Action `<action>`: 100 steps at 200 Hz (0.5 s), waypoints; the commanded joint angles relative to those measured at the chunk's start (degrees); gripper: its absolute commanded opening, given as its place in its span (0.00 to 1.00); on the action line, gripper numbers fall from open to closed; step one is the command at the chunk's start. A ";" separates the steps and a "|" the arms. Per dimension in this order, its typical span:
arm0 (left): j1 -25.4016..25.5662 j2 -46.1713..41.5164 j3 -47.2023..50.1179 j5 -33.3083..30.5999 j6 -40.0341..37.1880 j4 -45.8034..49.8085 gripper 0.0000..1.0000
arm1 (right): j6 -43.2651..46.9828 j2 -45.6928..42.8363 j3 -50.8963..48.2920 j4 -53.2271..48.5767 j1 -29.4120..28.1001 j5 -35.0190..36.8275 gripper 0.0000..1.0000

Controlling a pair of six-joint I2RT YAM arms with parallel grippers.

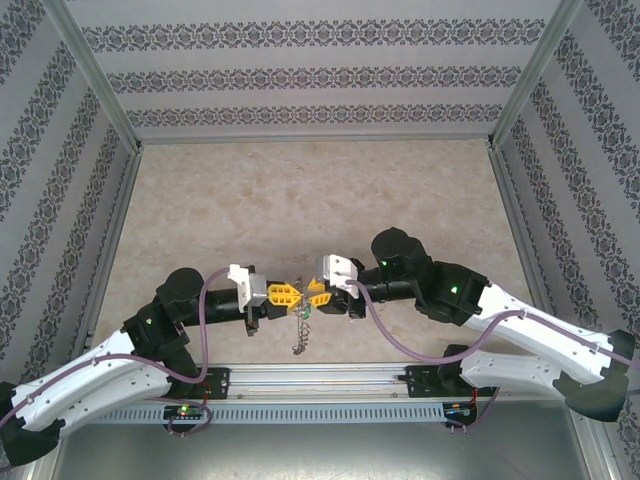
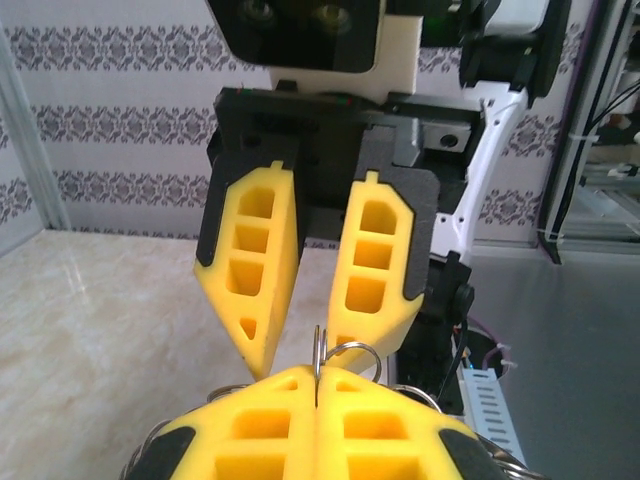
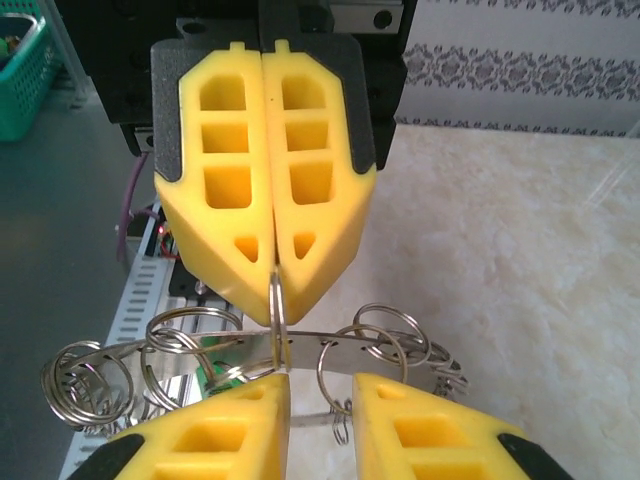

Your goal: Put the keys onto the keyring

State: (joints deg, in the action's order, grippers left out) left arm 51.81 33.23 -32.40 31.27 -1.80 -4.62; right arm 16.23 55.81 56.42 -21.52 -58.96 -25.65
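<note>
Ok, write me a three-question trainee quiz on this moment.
1. Multiple choice: the left gripper is A) open, B) shut on the keyring, C) shut on nothing.
2. True or false: the right gripper is shut.
3. Fill in: the keyring's outer edge is fringed by thin silvery wire ___.
Key: 1 B; 2 false, it is open; 3 loops.

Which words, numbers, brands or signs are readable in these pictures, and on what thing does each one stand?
None can be read.
The wallpaper carries only an ornament pattern, no letters.
The left gripper, the right gripper and the keyring bear no marks.
What lies in the green basket is too blurred to tell.
</note>
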 commanded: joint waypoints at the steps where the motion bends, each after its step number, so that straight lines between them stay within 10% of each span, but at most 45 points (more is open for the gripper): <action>1: 0.55 -1.29 0.42 2.35 1.81 -8.12 0.00 | -2.94 -1.82 -1.91 6.11 0.69 -3.36 0.22; 100: 0.57 -0.37 0.90 2.77 1.90 -9.06 0.00 | -4.80 -3.41 -3.58 10.47 1.04 -7.02 0.20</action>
State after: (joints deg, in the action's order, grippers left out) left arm 51.81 32.95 -31.46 32.91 -0.56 -9.61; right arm 12.12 53.41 53.49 -14.39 -58.22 -30.24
